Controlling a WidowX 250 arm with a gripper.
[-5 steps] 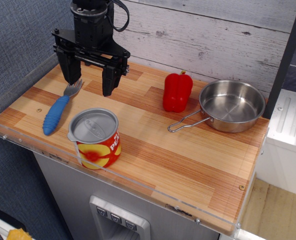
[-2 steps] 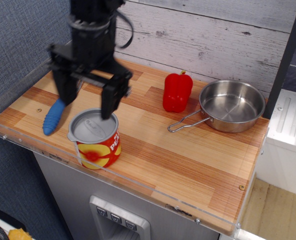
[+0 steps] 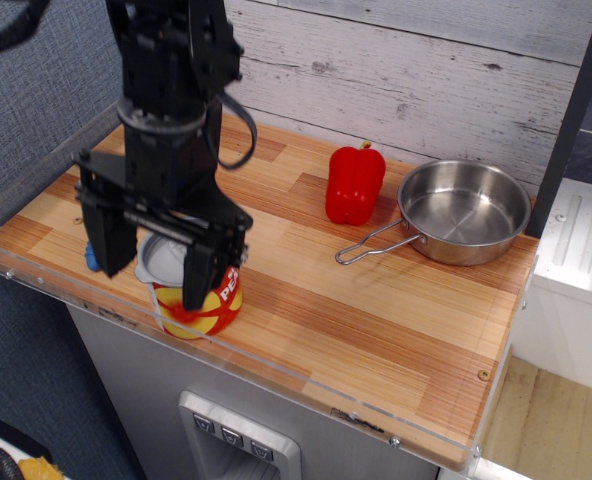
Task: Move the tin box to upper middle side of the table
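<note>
The tin box [image 3: 216,300], a short round can with a red and yellow label and a silver lid, stands near the front left edge of the wooden table [image 3: 376,310]. My black gripper [image 3: 154,270] is open and hangs right in front of and over the tin. One finger is at the tin's left and the other finger [image 3: 202,278] crosses its front, so most of the tin is hidden. I cannot tell whether the fingers touch it.
A red bell pepper [image 3: 355,183] stands at the back middle. A shiny steel pan [image 3: 463,211] with a wire handle sits at the back right. A blue-handled fork is almost wholly hidden behind my gripper at the left. A clear acrylic rim [image 3: 276,378] runs along the table's front edge.
My gripper has moved from the back left, above the fork, forward and down to the tin. It stays open. The tin, pepper and pan have not moved.
</note>
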